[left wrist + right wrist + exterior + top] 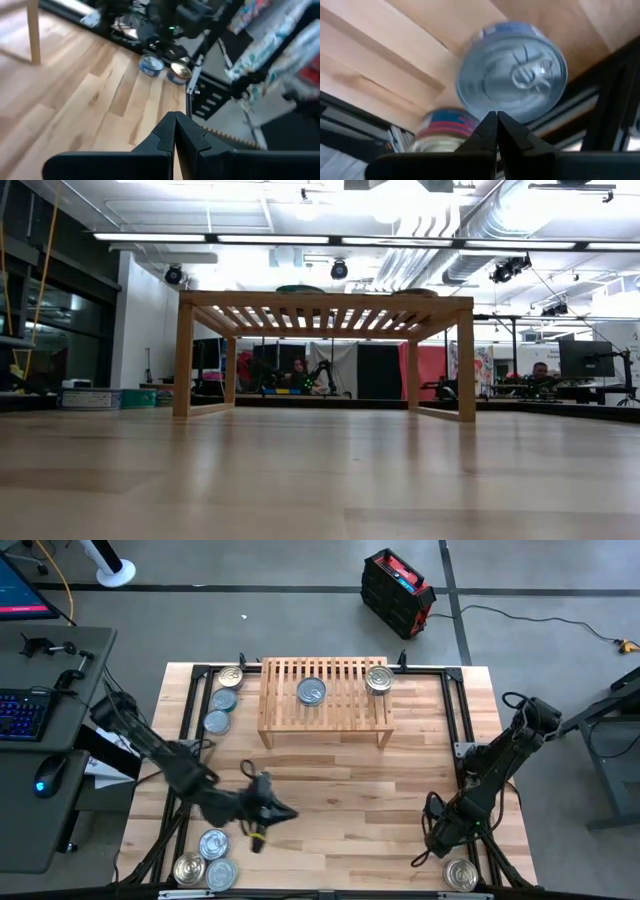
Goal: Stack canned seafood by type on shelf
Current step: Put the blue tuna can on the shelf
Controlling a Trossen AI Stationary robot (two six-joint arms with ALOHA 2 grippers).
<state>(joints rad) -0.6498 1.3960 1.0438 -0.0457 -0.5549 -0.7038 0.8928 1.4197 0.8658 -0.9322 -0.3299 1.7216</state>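
Left gripper point(175, 131) shut, empty; wrist cam shows two tins point(151, 64).

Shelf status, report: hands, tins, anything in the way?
Left hand shut, empty, mid-table. Right hand shut, empty, over blue-lidded tin. Shelf holds two tins: blue-lidded, silver-gold. Path looks clear.

Low cam is pretty much all shelf point(325, 302), bench and lab room.

The light-wood rack stands on four legs mid-frame, slats seen from underneath, and the rounded tops of a couple of things just peek over its top edge. Behind it there's a lab room: ceiling lights, ducts, monitors, a red panel, and a person point(297, 372) seated far back.
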